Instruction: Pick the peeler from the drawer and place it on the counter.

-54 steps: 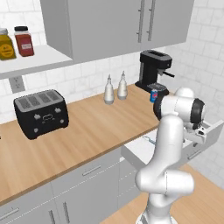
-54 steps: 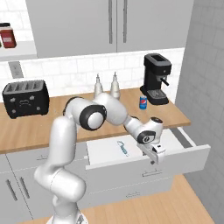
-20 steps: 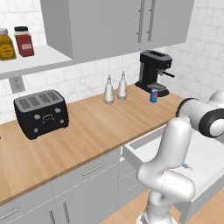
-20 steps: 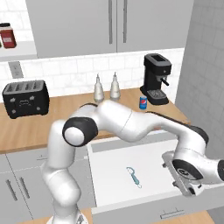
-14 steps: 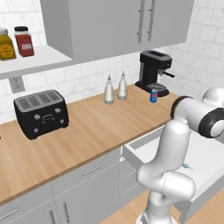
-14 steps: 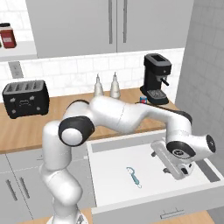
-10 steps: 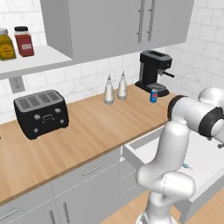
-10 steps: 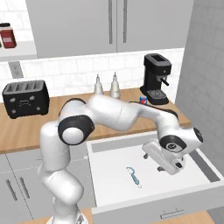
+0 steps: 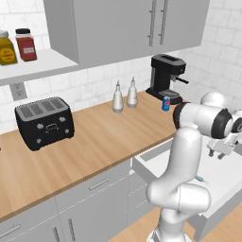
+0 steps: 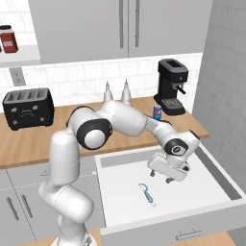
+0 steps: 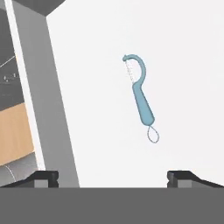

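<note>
Since the peeler (image 10: 146,193) is lying flat on the drawer (image 10: 211,168) floor, lower middle of the right base view, it looks light, stiff and thin. I'd pinch the blue handle. Hand (image 10: 167,171) hovers just above, fingers wide apart, holding nothing.

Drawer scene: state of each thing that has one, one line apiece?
drawer: pulled fully open.
peeler: lying flat on the drawer floor, not gripped.
gripper: open, hanging above the drawer, apart from the peeler.
cabinet doors: closed.
toaster: slots empty, upright on the counter.
</note>
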### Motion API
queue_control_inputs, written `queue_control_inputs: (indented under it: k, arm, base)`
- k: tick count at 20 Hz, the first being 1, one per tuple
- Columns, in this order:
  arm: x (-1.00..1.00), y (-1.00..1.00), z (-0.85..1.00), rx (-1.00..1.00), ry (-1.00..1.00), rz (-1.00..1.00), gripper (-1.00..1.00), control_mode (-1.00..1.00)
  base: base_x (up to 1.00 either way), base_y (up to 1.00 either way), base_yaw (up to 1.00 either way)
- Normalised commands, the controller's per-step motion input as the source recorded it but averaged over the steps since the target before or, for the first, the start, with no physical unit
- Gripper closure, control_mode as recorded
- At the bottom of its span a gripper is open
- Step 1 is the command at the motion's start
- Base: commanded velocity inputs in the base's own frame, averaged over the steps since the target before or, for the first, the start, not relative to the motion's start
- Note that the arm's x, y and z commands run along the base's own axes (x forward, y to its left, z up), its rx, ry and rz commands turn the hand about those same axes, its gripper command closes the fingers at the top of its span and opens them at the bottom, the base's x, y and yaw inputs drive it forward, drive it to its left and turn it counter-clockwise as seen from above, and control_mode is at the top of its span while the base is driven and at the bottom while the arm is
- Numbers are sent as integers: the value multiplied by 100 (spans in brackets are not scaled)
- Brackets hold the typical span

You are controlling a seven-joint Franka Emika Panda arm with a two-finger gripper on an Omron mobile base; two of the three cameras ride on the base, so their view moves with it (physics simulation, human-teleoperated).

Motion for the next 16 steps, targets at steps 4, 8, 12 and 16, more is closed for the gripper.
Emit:
queue_control_inputs:
  k: [4, 8, 12, 16]
  arm:
    - [19, 3, -84, -11, 5, 25, -100, -100]
    - [0, 7, -73, -12, 1, 20, -100, -100]
    - [0, 7, -60, -3, -7, 14, -100, -100]
    - [0, 34, -41, -5, -17, 2, -100, -100]
  base:
    - [0, 0, 0]
    - [0, 0, 0]
    - [0, 0, 0]
    - [0, 0, 0]
